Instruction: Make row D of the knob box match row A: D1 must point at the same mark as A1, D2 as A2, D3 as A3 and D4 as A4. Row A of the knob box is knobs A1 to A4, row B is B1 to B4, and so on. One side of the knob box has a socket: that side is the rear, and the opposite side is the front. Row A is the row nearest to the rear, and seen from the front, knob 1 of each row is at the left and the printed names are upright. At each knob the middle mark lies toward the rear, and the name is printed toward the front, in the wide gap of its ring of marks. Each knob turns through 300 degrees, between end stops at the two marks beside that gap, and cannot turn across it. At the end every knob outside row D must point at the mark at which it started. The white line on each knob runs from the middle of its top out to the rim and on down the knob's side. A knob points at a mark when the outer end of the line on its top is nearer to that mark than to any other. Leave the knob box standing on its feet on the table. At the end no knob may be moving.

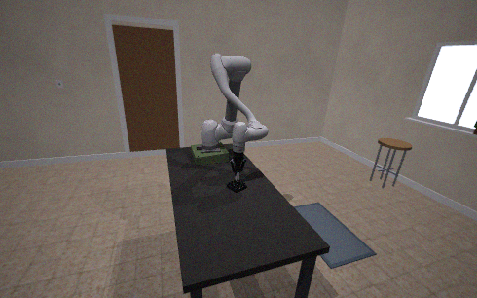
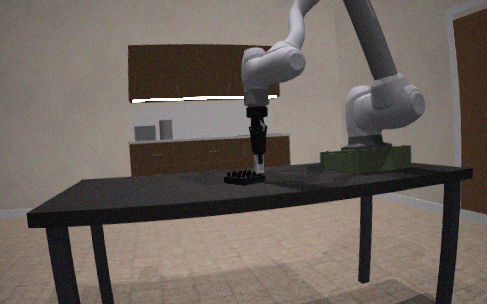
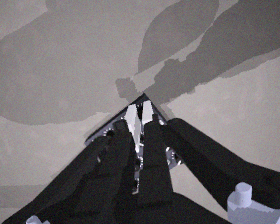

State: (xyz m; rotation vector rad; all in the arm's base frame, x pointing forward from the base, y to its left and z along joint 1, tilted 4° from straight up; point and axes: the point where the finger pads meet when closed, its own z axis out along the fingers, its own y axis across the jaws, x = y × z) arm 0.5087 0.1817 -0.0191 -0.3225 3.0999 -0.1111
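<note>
The knob box (image 1: 237, 186) is a small black box standing on the dark table, a little in front of the arm's base. In the exterior view the knob box (image 2: 243, 179) shows a row of small knobs on top. My gripper (image 2: 258, 171) points straight down at the end of the box nearest the base, with its fingertips among the knobs. In the wrist view the fingers (image 3: 139, 132) are closed narrowly on a knob (image 3: 140, 141) at the box's edge. The fingers hide most of the box. Which knob it is, and where the white lines point, I cannot tell.
The arm's green base block (image 1: 209, 152) stands at the table's far end, behind the box. It also shows in the exterior view (image 2: 366, 159). A stool (image 1: 392, 158) and a blue mat (image 1: 334, 234) are on the floor to the right of the table.
</note>
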